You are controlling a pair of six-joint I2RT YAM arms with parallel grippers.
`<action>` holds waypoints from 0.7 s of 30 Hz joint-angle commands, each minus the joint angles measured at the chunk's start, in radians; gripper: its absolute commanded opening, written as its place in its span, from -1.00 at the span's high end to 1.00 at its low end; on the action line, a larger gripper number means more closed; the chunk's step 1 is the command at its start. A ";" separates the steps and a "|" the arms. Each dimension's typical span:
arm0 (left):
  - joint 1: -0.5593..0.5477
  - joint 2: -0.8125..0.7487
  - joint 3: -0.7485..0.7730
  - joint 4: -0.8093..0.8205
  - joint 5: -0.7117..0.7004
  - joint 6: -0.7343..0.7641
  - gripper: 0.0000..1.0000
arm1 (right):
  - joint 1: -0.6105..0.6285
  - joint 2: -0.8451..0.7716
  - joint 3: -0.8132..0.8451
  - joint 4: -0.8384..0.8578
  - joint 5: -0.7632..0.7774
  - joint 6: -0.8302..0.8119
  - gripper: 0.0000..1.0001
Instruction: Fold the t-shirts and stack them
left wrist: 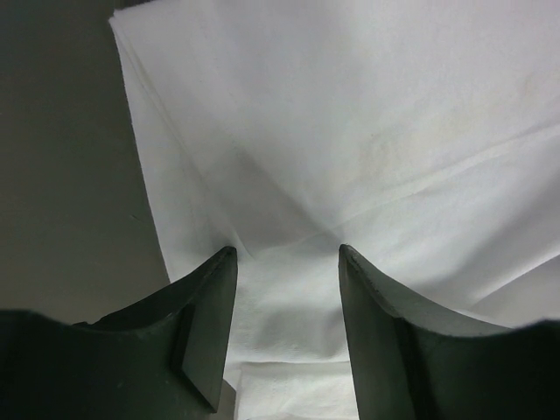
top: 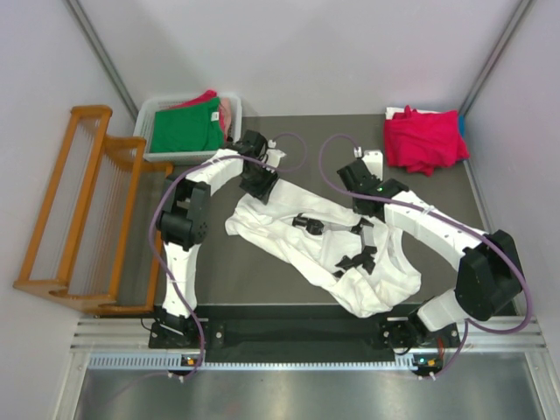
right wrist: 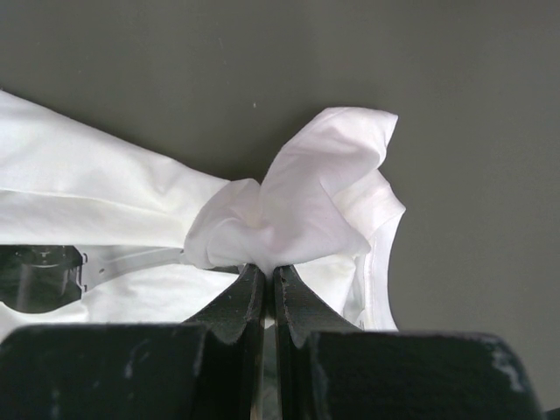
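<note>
Now on the table [top: 254, 280]: white t-shirt [top: 306, 241] lying crumpled and slanting across the middle, black print facing up.
Left gripper [top: 259, 185]: at the shirt's far-left corner — fingers spread apart over flat white cloth, nothing pinched between them.
Right gripper [top: 362, 168]: pressed together on a bunched fold at the white t-shirt's far-right edge.
Green t-shirt [top: 184, 129]: folded in the white basket [top: 175, 158], far left.
Red t-shirts [top: 424, 138]: heaped at the table's far-right corner — well apart from the white one.
</note>
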 commanded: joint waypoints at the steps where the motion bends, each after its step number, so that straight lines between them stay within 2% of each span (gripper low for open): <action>1: -0.006 0.019 0.057 0.036 0.006 -0.006 -0.10 | 0.012 0.003 -0.017 0.045 -0.001 0.013 1.00; 11: -0.007 0.034 0.086 0.014 0.020 -0.010 -0.04 | 0.012 0.008 -0.010 0.043 -0.001 0.011 1.00; 18: -0.007 0.008 0.049 0.025 0.018 -0.001 0.36 | 0.010 0.009 -0.007 0.045 -0.001 0.010 1.00; 19: -0.007 0.005 0.051 0.025 0.018 -0.001 0.55 | 0.010 0.008 -0.006 0.043 -0.001 0.010 1.00; 21: -0.007 0.002 0.058 0.020 0.014 -0.003 0.78 | 0.010 0.006 -0.006 0.043 -0.001 0.008 1.00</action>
